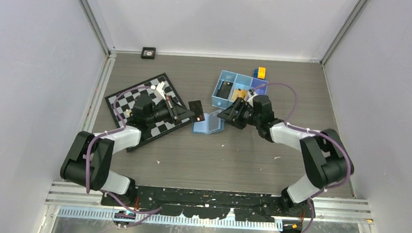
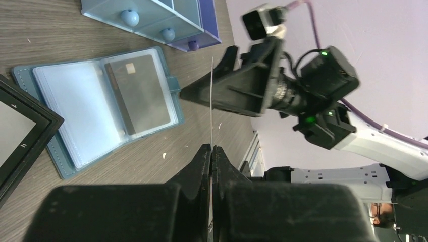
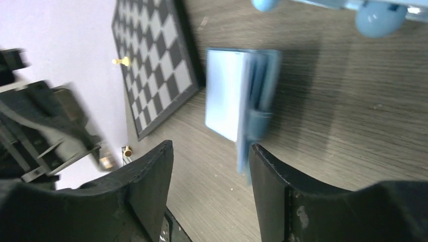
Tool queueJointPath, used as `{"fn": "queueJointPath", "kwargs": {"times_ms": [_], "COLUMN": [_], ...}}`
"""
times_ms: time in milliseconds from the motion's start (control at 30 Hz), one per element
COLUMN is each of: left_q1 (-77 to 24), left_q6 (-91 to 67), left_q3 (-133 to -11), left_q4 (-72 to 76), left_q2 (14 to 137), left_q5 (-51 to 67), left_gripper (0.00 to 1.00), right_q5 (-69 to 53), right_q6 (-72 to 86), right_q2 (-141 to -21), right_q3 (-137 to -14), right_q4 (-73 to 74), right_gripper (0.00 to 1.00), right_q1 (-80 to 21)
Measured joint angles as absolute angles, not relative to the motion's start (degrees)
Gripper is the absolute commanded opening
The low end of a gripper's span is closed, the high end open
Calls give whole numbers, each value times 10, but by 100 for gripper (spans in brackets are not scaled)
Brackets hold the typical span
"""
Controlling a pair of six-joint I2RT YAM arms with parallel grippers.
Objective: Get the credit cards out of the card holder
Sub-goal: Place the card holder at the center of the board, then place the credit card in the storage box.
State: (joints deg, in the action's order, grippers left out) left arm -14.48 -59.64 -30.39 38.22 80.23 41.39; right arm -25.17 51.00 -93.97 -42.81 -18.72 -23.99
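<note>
Furthest left, the left gripper (image 2: 212, 149) is clamped on a dark card (image 1: 196, 111), edge-on in the wrist view and held by one end only; I judge it could twist or slip out if I swing fast. The card holder (image 2: 101, 106) lies open on the table (image 1: 233, 162) just beyond, a grey card (image 2: 140, 93) in its pocket and nothing pinning it, so a pull may drag it. The right gripper (image 3: 211, 151), jaws apart and empty, hangs close to the held card and could knock it

walls (image 1: 210, 18): pale lilac (plain) | tabletop (image 1: 217, 161): grey wood-grain | lighting: seemingly even
</note>
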Motion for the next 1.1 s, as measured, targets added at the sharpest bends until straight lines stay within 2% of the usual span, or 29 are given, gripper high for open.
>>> {"fn": "queueJointPath", "kwargs": {"times_ms": [200,500,567,633,700,767,900,967,1100], "left_q1": [-150,-171,-176,-179,-180,-180,-179,-179,-178], "left_q6": [-612,-628,-630,-631,-633,-637,-639,-638,-620], "left_q3": [-304,-310,-311,-312,-312,-312,-312,-312,-312], "left_q4": [406,450,459,467,472,474,474,470,429], "left_q2": [833,845,849,852,853,853,854,855,846], "left_q5": [428,452,456,460,463,463,459,454,440], "left_gripper": [0,0,0,0,0,7,26,30,31], "right_q5": [-260,-345,-360,-374,-383,-394,-407,-402,-370], "right_q6": [498,532,541,547,552,559,571,569,548], "right_q2": [-853,-907,-919,-926,-928,-933,-938,-938,-927], "right_q3": [-389,-382,-382,-382,-385,-391,-397,-398,-398], "right_q4": [-255,-394,-410,-426,-436,-449,-472,-472,-418], "right_gripper": [72,61,54,41,24,8,4,3,2], "right_q1": [-239,-271,-278,-284,-289,-293,-295,-295,-289]}}
